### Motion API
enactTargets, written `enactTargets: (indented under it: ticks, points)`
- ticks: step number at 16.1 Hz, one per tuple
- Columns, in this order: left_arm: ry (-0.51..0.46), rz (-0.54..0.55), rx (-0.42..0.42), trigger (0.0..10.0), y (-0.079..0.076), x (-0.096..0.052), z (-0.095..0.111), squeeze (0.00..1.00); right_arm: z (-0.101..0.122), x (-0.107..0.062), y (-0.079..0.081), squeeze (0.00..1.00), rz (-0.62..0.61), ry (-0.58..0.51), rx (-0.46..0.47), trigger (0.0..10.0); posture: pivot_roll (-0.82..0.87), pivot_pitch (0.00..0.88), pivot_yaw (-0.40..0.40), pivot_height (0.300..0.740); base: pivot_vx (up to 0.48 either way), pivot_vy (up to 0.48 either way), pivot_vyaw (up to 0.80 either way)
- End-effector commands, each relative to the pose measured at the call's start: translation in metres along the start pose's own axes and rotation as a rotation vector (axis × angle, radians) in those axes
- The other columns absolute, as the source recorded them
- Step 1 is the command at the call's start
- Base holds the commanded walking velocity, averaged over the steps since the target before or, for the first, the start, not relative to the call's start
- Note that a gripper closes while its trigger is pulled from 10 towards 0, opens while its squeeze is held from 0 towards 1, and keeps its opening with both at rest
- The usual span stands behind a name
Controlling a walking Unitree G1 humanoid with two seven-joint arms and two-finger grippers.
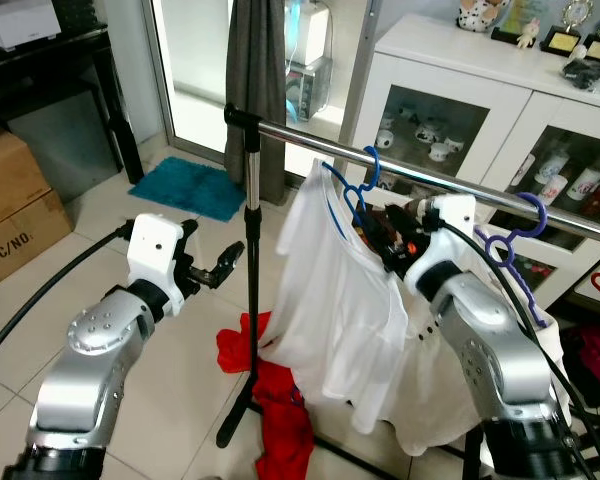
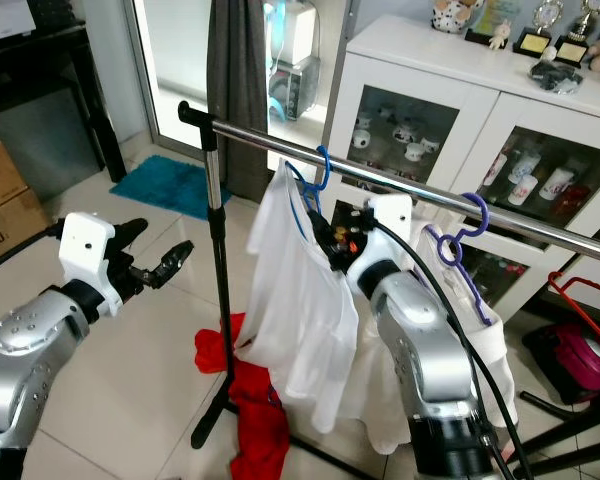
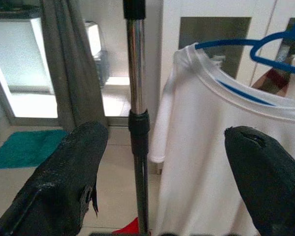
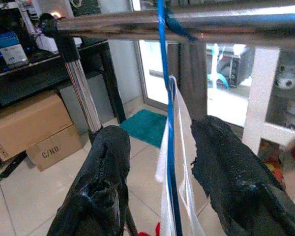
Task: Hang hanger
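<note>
The blue hanger [image 1: 348, 192], hooked over the rail [image 1: 400, 165], runs upright between the right gripper [image 4: 160, 162]'s parted jaws, unclamped, while the left gripper [image 1: 218, 267] hovers well apart, open and empty.

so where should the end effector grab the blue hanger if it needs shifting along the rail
Grip the blue hanger at its neck, just under the hook on the rail, coming from the robot's side. The white shirt covers its far arm; the neck is above and beyond the open right end effector fingers, which are around the near arm.

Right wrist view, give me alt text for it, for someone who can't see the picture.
The right gripper is open, its two black fingers on either side of a blue hanger whose hook is over a chrome rail. A white shirt hangs from the hanger; behind are cardboard boxes and a teal mat on the tiled floor.
</note>
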State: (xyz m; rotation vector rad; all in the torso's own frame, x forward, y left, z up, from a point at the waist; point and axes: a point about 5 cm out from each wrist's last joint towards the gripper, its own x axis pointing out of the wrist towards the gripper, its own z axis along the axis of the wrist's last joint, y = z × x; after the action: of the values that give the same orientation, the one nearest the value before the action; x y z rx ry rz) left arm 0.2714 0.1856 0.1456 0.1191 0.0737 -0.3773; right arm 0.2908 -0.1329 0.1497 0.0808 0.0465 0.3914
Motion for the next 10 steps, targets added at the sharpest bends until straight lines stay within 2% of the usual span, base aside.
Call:
enactTargets:
  ticks: [1, 4, 6, 10]
  points:
    - [-0.016, 0.005, 0.011, 10.0, -0.006, -0.001, 0.002, 0.0, 0.0, -0.008, -0.007, 0.0, -0.027, -0.002, 0.027, 10.0, -0.01, 0.0, -0.078, 0.74, 0.0, -0.311, 0.0]
    - [-0.019, -0.011, 0.024, 10.0, -0.009, -0.002, 0.003, 0.0, -0.005, -0.02, -0.005, 0.0, -0.024, -0.04, 0.037, 10.0, -0.01, 0.0, -0.076, 0.74, 0.0, -0.329, 0.0]
    - [-0.02, -0.027, 0.036, 10.0, -0.01, -0.001, 0.004, 0.0, -0.004, -0.023, -0.003, 0.0, -0.017, -0.046, 0.016, 10.0, -0.01, 0.0, -0.072, 0.74, 0.0, -0.33, 0.0]
    - [-0.012, -0.041, 0.035, 10.0, -0.014, -0.002, 0.003, 0.0, -0.009, -0.031, 0.003, 0.0, 0.005, -0.04, 0.043, 10.0, -0.01, 0.0, -0.072, 0.74, 0.0, -0.328, 0.0]
